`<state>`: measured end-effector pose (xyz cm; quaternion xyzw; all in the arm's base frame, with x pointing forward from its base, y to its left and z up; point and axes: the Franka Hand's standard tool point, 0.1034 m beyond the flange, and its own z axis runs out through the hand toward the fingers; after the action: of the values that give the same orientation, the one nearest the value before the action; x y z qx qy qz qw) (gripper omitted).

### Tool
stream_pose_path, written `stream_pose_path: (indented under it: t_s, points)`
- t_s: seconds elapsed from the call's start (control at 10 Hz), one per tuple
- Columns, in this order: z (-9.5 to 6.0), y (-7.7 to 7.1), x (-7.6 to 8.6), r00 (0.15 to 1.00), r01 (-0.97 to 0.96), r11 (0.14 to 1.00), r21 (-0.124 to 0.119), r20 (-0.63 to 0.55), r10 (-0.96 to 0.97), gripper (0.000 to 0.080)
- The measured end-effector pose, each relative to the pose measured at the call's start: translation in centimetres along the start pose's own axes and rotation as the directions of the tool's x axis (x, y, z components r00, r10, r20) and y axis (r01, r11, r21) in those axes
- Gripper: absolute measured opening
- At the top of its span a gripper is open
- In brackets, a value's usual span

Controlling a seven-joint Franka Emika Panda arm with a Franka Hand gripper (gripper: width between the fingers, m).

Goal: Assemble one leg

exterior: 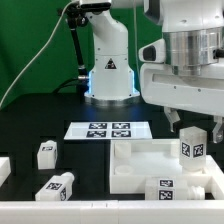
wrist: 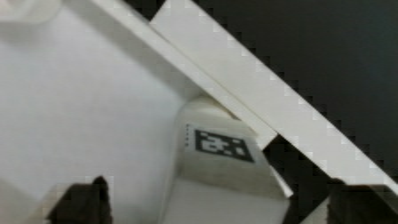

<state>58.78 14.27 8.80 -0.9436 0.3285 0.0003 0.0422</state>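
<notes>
Nearest the camera in the exterior view: one spare leg (exterior: 57,186) lies on its side on the black table (exterior: 30,125), toward the exterior view's left. A second spare leg (exterior: 160,185) sits just in front of the tray's front wall. A white part (exterior: 3,168) is cut off at the left edge, can't tell what it is.

Next back: the big white tray (exterior: 140,160) with its raised rim. A third spare leg (exterior: 46,152) stands apart from it, on the exterior view's left.

The leg (exterior: 193,147) stands upright at the tray's near corner on the exterior view's right, tag facing the camera. In the wrist view the leg (wrist: 222,150) sits tight against the tray rim (wrist: 231,70), tag visible, tray floor beside it. Can't tell whether it is seated in anything.

The gripper (exterior: 190,122) hangs directly over the leg. Two dark fingertips show just beside and above the leg top, not touching. In the wrist view the gripper (wrist: 214,205) has its fingertips (wrist: 84,200) spread well apart, with nothing clamped between them. Claw is open and empty.

Behind that: the marker board (exterior: 105,130) lies flat on the table. Then the robot base (exterior: 110,70), then the green backdrop (exterior: 30,40).
</notes>
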Motion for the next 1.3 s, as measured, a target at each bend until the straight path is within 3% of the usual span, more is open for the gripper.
stream_pose_path:
  t_s: [0.5, 0.7, 1.1, 1.2, 1.3]
  points:
    - [0.23, 0.15, -0.1, 0.918, 0.397, 0.918, -0.009, 0.005, -0.397, 0.0649]
    - [0.35, 0.19, -0.42, 0.813, 0.583, 0.812, -0.028, 0.013, -0.583, 0.0649]
    - [0.93, 0.22, -0.13, 0.503, 0.864, 0.502, -0.038, 0.008, -0.864, 0.0649]
    - [0.83, 0.41, 0.22, 0.47, 0.882, 0.469, -0.038, 0.01, -0.883, 0.0649]
    - [0.84, 0.4, 0.23, 0.471, 0.882, 0.47, -0.038, 0.009, -0.882, 0.052]
